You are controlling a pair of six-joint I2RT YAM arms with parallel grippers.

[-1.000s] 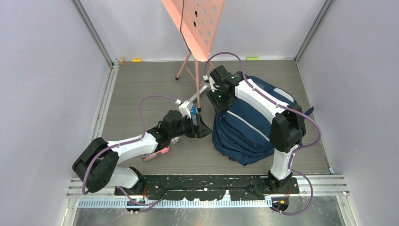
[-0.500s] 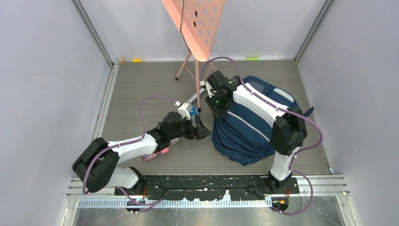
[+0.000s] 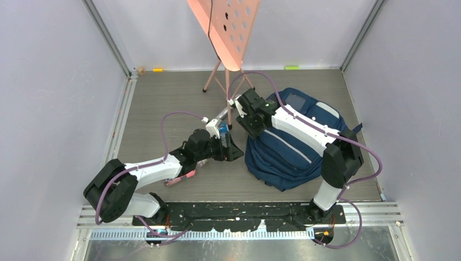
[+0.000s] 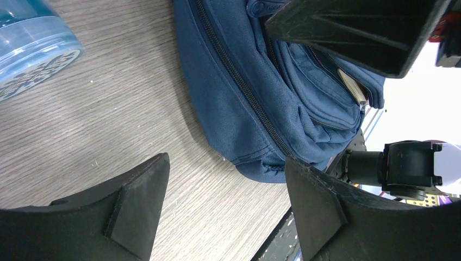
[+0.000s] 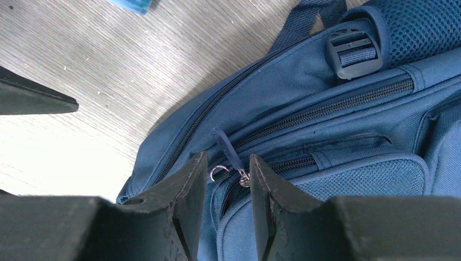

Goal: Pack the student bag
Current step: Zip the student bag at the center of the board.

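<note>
The student bag [image 3: 291,155] is navy blue and lies on the right of the table. My right gripper [image 3: 244,115] hovers over its upper left corner. In the right wrist view the right gripper [image 5: 228,157] is open by a narrow gap, and a zipper pull [image 5: 224,145] with a small metal ring [image 5: 217,173] sits between the jaws, close to the right finger. My left gripper [image 3: 232,149] stands wide open and empty just left of the bag. In the left wrist view the left gripper [image 4: 225,160] frames bare table beside the bag's lower edge [image 4: 255,103].
A clear blue bottle [image 3: 222,130] stands by the left gripper and shows at the left wrist view's corner [image 4: 27,43]. A pink music stand [image 3: 225,27] rises at the back, its legs [image 3: 216,76] near both grippers. A pink item [image 3: 182,178] lies under the left arm.
The right arm has turned its gripper slightly over the bag and its jaws have narrowed around the zipper pull. The left arm has barely moved.
</note>
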